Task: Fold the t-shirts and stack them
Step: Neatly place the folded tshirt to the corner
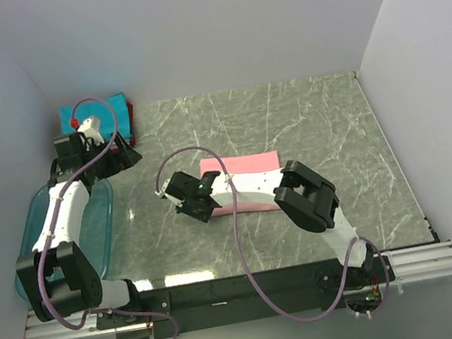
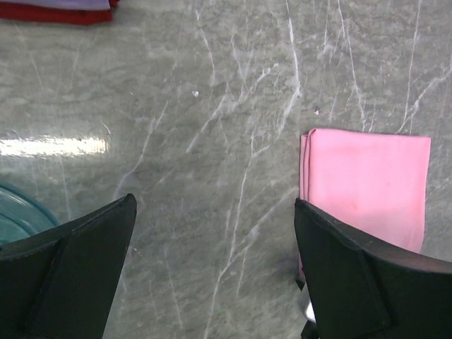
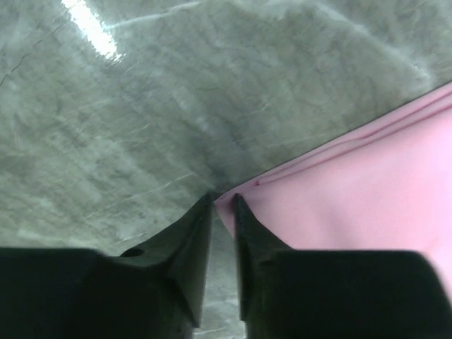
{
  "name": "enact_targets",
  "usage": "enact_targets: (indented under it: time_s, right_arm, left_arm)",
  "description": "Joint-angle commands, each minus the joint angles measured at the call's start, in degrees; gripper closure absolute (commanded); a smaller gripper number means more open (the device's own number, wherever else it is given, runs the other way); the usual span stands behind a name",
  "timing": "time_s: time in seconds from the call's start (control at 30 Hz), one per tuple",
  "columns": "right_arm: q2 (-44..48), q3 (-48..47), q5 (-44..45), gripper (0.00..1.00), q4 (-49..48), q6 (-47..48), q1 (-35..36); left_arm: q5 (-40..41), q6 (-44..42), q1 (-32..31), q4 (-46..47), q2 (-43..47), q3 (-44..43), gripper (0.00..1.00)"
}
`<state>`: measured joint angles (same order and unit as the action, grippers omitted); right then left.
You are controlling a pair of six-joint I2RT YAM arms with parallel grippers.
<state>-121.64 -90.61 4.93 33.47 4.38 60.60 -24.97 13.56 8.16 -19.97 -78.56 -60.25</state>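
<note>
The folded light pink t-shirt (image 1: 247, 166) lies flat in the middle of the table, and it also shows in the left wrist view (image 2: 364, 180). My right gripper (image 1: 199, 201) is at its near-left corner. In the right wrist view the gripper (image 3: 223, 201) is closed, with the corner of the pink t-shirt (image 3: 353, 183) pinched between its tips. A folded teal t-shirt (image 1: 101, 112) tops a stack with a red edge (image 1: 131, 120) at the back left. My left gripper (image 1: 125, 157) is open and empty over bare table (image 2: 213, 201), just in front of that stack.
A translucent blue plastic bin (image 1: 98, 228) stands at the left edge under the left arm; its rim (image 2: 18, 215) shows in the left wrist view. The red edge of the stack (image 2: 63, 13) shows at the top. White walls enclose the marble table (image 1: 331, 127).
</note>
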Motion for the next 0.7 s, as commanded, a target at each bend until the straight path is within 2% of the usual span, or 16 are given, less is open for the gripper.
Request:
enact_targets:
  time_s: [0.0,0.03,0.1,0.13,0.27,0.43,0.67]
  right_arm:
    - [-1.58,-0.97,1.22,0.76,-0.25,0.19,0.4]
    - [-1.84,-1.15,1.31,0.8,-0.16,0.19,0.22]
    - [-1.58,-1.5,1.66,0.98,0.01,0.36,-0.13]
    - [-1.14,-1.41,1.84,1.0,0.01,0.45,-0.39]
    - [4.64,-0.36,0.09,1.0,-0.68,1.51,-1.88]
    - [10.36,0.43,-2.29,1.0,-1.04,1.42,-3.29]
    - [10.9,-0.97,-2.64,1.0,-0.25,1.95,-4.26]
  left_arm:
    - [0.54,2.6,-0.95,3.53,1.93,1.7,0.01]
    - [0.19,2.96,-1.13,3.88,1.92,2.24,0.01]
    - [-0.69,4.53,-1.92,4.85,1.66,4.16,0.03]
    - [-2.52,5.5,-2.36,5.37,1.23,4.96,0.03]
    - [-7.27,10.86,-5.34,9.06,0.61,9.35,0.01]
    - [-10.97,20.79,-7.9,18.29,0.17,16.03,0.01]
    - [-13.09,31.5,-10.8,24.0,-5.36,18.41,0.0]
